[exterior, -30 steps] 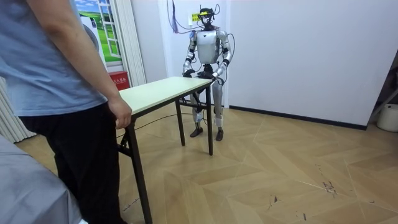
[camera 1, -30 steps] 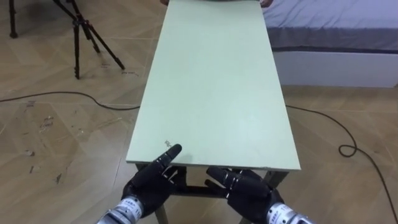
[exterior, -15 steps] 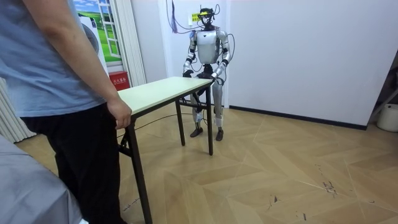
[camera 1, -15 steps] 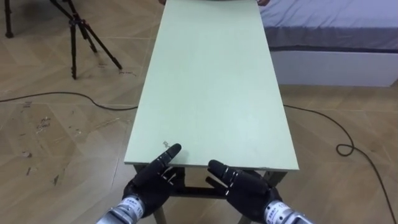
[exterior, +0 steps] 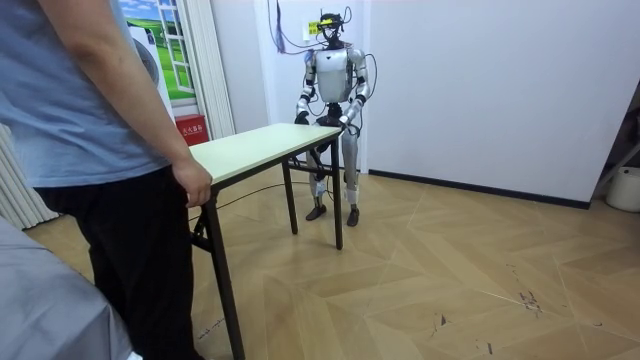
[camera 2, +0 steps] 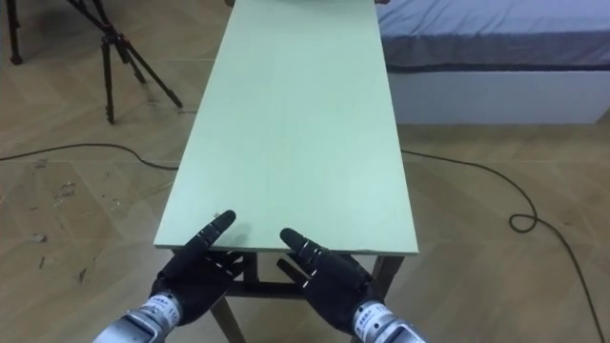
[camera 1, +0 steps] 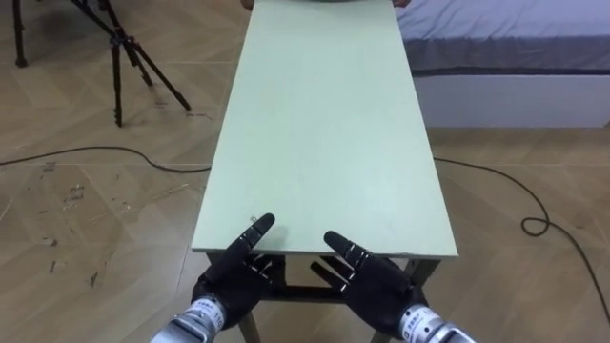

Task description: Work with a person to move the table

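Observation:
A long pale green table (camera 1: 324, 133) with dark legs runs away from me, also seen as the table (exterior: 255, 150) in the room view. I stand at its near short end. My left hand (camera 1: 233, 276) and right hand (camera 1: 367, 281) are at that edge, fingers straight and reaching just below the top, thumbs lying over the rim. Both hands are open. At the far end a person (exterior: 100, 150) stands with a hand (exterior: 195, 185) on the table's corner.
A black tripod (camera 1: 124, 48) stands on the wooden floor to the left, with a cable (camera 1: 95, 152) trailing past it. A bed (camera 1: 515, 48) lies at the far right, and another cable (camera 1: 534, 214) loops on the floor beside the table.
My right hand has moved up and forward, so its thumb now lies over the table's near edge. The left hand has barely shifted.

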Tool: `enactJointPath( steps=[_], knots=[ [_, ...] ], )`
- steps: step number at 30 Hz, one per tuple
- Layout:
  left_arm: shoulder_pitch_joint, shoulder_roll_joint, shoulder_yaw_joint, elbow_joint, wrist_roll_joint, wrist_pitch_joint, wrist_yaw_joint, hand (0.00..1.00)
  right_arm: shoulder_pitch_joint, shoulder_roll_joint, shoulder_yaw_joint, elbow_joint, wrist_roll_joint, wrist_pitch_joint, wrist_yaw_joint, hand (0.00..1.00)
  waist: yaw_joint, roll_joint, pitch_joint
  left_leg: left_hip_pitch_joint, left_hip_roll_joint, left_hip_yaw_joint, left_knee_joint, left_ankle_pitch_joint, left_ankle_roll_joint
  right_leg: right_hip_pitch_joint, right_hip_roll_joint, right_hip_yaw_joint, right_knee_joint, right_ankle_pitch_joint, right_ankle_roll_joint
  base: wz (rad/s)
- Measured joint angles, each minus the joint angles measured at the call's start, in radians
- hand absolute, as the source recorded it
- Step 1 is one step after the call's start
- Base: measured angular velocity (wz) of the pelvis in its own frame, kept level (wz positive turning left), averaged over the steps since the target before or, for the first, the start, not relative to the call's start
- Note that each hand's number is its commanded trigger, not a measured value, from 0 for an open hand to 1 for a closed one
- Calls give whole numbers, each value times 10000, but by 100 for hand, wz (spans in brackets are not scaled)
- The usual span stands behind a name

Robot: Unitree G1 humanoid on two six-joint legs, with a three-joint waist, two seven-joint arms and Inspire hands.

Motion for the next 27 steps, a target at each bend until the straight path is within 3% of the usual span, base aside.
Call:
enactJointPath(
  steps=[4,9,17,27],
  knots=[
    [-133,-116,1,-4,-8,-70,177,0,-12,67,-33,-21,1093,-33,-392,0,0,3,3,-71,-1,-42,61,5,8,-19,-2,-10,9,16,-15,2],
    [-243,-439,23,-168,-183,-489,752,0,-13,207,-55,-253,1953,-283,-921,0,1,91,49,-189,-1,-62,67,78,1,-174,-4,19,109,48,-32,1],
    [-263,-1143,259,-722,-239,-1139,1261,0,-11,571,-109,-703,2279,-761,-1720,0,-1,141,82,-409,-6,-50,-3,232,-16,-470,-17,39,177,94,-101,0],
    [-264,-1306,261,-777,-224,-1418,1262,0,-10,785,-108,-787,2673,-1320,-1995,0,-4,129,88,-500,-4,-36,22,234,-16,-563,-18,36,183,109,-120,0]
  ],
)
